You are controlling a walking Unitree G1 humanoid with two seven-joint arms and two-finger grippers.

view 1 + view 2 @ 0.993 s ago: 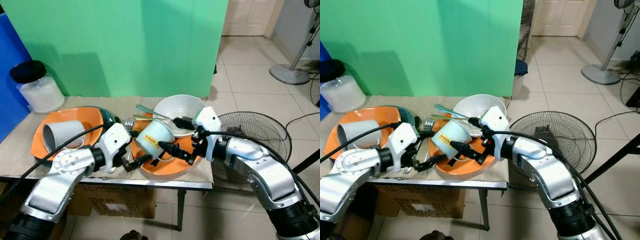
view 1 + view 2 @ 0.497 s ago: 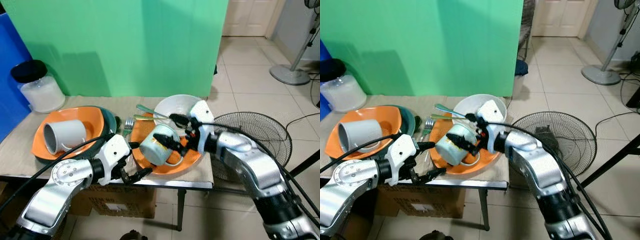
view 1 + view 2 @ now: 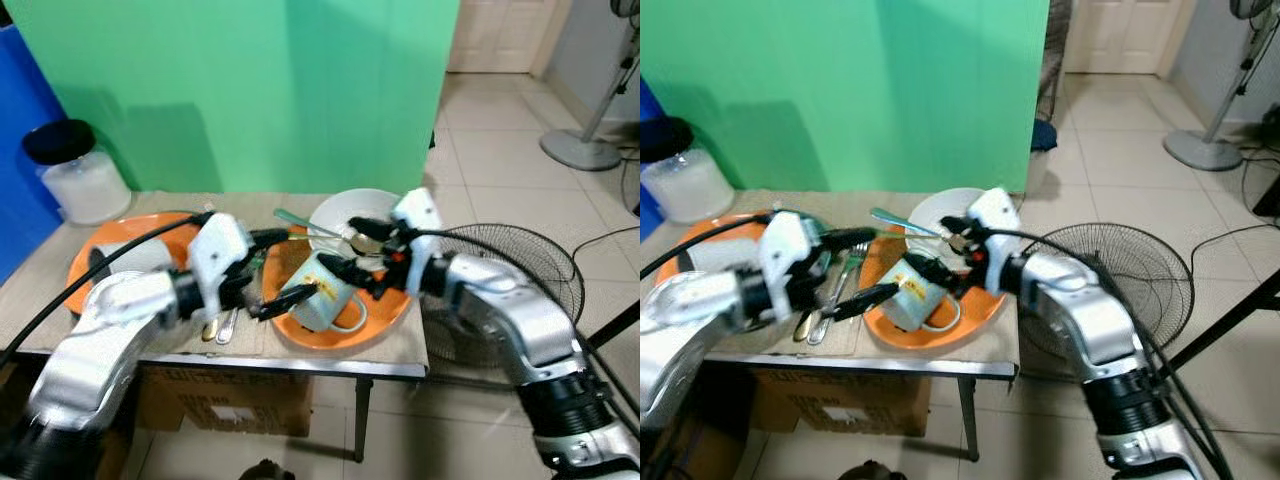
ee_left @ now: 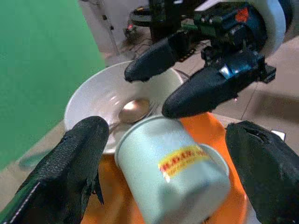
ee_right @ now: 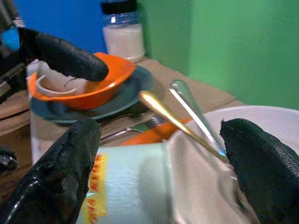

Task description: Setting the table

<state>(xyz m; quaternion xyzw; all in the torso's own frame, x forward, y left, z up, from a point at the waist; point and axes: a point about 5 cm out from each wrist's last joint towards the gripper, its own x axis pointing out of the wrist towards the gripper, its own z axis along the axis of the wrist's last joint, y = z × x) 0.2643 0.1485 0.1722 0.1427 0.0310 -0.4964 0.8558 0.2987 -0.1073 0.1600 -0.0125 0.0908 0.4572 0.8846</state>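
Pale mug (image 3: 322,298) seen lying tilted in orange bowl (image 3: 385,318) on worktop (image 3: 40,300). Left hand (image 3: 270,275) spread wide beside mug. Right hand (image 3: 350,252) spread at its rim, nothing pinched.

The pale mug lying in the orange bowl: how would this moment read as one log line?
mug: on its side in orange bowl | left gripper: open, astride mug | right gripper: open at mug rim | not gripped
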